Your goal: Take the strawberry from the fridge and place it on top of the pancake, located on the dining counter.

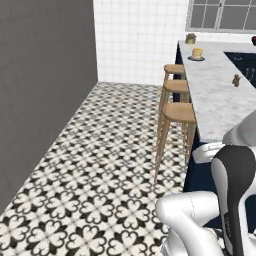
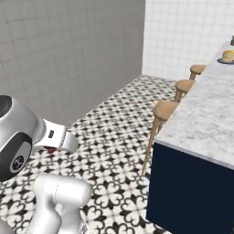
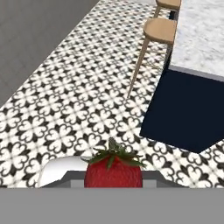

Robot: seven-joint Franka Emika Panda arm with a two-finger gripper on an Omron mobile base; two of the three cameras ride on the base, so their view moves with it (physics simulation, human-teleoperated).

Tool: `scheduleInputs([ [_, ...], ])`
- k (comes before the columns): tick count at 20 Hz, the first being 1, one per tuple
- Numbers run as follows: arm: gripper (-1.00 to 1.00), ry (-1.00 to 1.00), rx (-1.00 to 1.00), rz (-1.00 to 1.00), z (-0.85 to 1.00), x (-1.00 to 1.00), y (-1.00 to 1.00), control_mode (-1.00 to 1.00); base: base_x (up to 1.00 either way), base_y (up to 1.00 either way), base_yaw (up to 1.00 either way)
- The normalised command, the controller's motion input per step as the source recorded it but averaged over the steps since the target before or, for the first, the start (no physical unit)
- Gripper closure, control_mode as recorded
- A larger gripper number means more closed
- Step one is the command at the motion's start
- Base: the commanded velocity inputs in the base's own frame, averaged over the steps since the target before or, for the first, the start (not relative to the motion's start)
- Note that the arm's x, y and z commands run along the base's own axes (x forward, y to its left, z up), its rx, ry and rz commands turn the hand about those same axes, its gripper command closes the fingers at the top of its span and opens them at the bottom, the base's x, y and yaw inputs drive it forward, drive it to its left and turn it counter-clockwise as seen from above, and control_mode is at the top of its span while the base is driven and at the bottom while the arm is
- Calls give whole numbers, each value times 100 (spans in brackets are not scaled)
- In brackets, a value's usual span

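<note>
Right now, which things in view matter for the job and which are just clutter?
Job:
- strawberry, held in the shut pincer
- pancake on its plate
- dining counter

Clutter:
- wooden stools
- small brown item on the counter

Standing in a home kitchen, rendered. A long dining counter [image 1: 220, 95] with a white-grey marble top on a navy base is running along the right side, and three round wooden stools [image 1: 177, 112] are lining up beside it. A pancake [image 1: 197, 52] on a dark plate is sitting near the counter's far end, with a small brown item [image 1: 236, 80] lying nearer on the marble. White square tiles are covering the back wall [image 1: 140, 40], and a paned window [image 1: 222, 15] is showing above the counter. Black-and-white patterned floor tiles [image 1: 100, 165] are spreading everywhere. A plain grey wall [image 1: 45, 90] is closing off the left.
</note>
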Motion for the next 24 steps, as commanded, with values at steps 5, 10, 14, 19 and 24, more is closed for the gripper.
scheduleInputs([
  [5, 100, 0, 0, 0, 0, 0, 0, 100, 100, 97, -54],
  [10, 100, 0, 0, 0, 0, 0, 0, 100, 77, 100, -46],
  [14, 100, 0, 0, 0, 0, 0, 0, 100, 74, 100, -41],
  [19, 100, 0, 0, 0, 0, 0, 0, 100, 92, 100, -43],
  [24, 100, 0, 0, 0, 0, 0, 0, 100, 100, 100, -47],
])
